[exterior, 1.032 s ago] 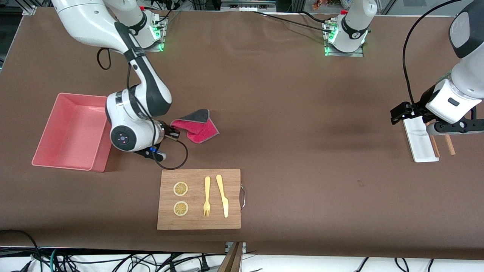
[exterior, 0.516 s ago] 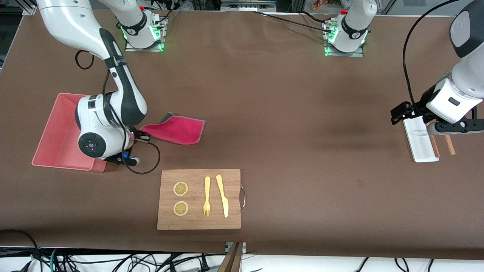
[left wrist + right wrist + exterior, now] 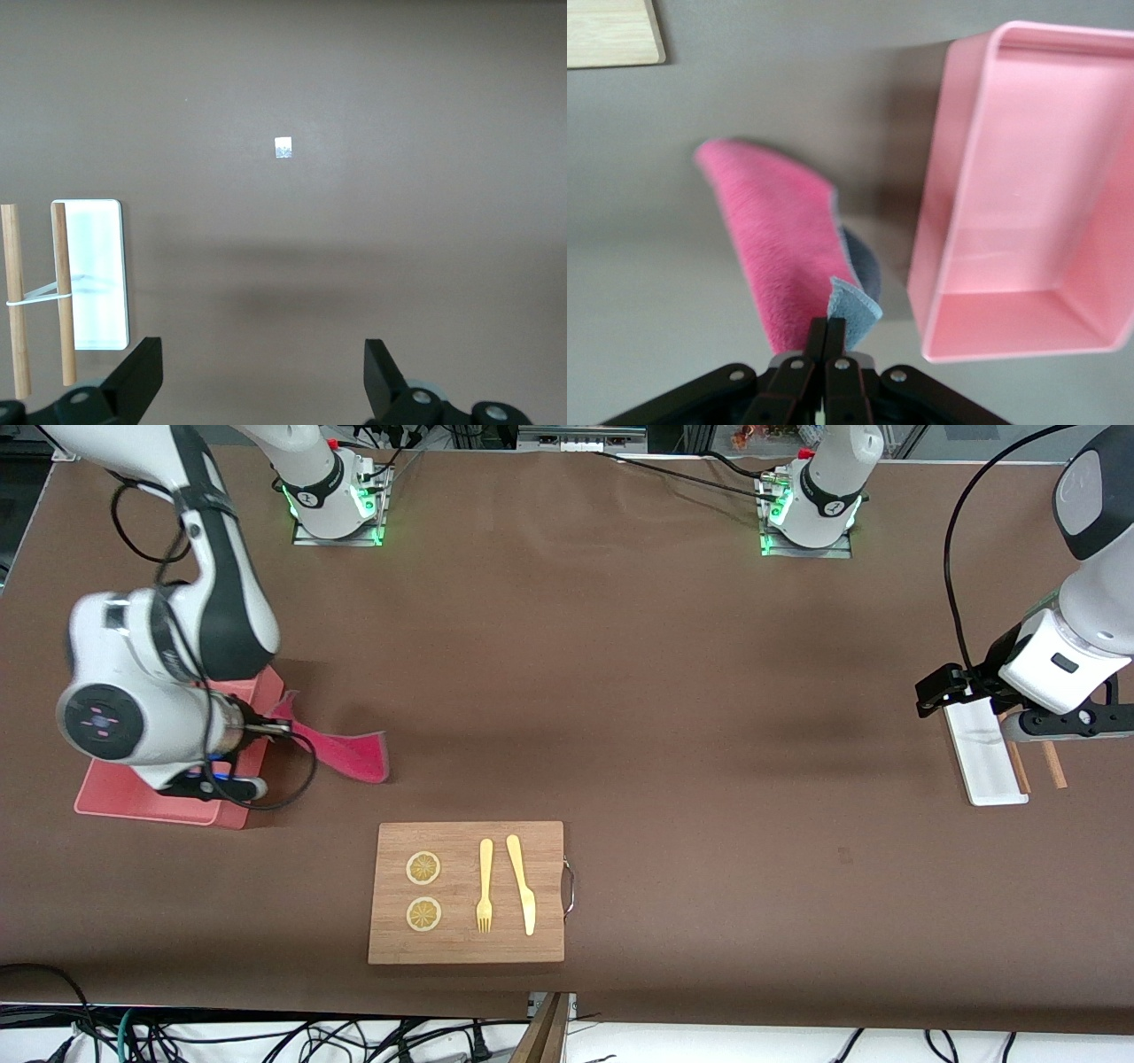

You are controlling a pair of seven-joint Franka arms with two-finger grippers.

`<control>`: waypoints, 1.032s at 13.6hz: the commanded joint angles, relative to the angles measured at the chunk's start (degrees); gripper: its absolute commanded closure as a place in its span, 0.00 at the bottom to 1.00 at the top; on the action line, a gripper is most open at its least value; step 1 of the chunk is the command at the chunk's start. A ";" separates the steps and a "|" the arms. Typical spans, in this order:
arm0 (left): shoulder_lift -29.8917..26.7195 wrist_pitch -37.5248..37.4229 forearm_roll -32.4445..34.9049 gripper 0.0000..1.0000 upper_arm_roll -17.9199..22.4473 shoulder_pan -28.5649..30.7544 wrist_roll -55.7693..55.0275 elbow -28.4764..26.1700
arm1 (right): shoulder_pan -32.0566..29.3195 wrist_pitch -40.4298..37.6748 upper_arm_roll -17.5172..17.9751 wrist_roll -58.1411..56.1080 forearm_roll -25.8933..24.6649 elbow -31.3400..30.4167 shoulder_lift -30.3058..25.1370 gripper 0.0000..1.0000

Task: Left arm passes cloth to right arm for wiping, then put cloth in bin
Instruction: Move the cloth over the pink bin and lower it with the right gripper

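Note:
My right gripper is shut on one edge of the cloth beside the wall of the pink bin. The cloth hangs from it, magenta face showing, its trailing end in the air toward the cutting board. In the right wrist view the gripper pinches the cloth, with a grey corner folded up, beside the bin. The right arm hides most of the bin in the front view. My left gripper is open and empty, over the white tray; in the left wrist view it holds nothing.
A wooden cutting board with two lemon slices, a yellow fork and a yellow knife lies nearer the front camera than the cloth. Two wooden sticks lie by the white tray at the left arm's end.
My right gripper has dragged the cloth toward the bin, away from the table's middle, and risen. The cloth has unfolded and now trails from the gripper. The left arm has not moved.

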 commanded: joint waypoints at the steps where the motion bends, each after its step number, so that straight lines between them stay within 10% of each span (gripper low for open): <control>1: 0.81 -0.49 -0.83 0.00 -0.14 0.08 -0.29 1.69 | -1.24 -8.40 -2.12 -6.30 -0.56 6.00 -1.02 1.00; 14: 0.81 -0.49 -0.92 0.00 -0.41 -0.01 -0.38 2.40 | -3.43 -8.80 -16.55 -33.74 -7.16 4.89 -1.55 1.00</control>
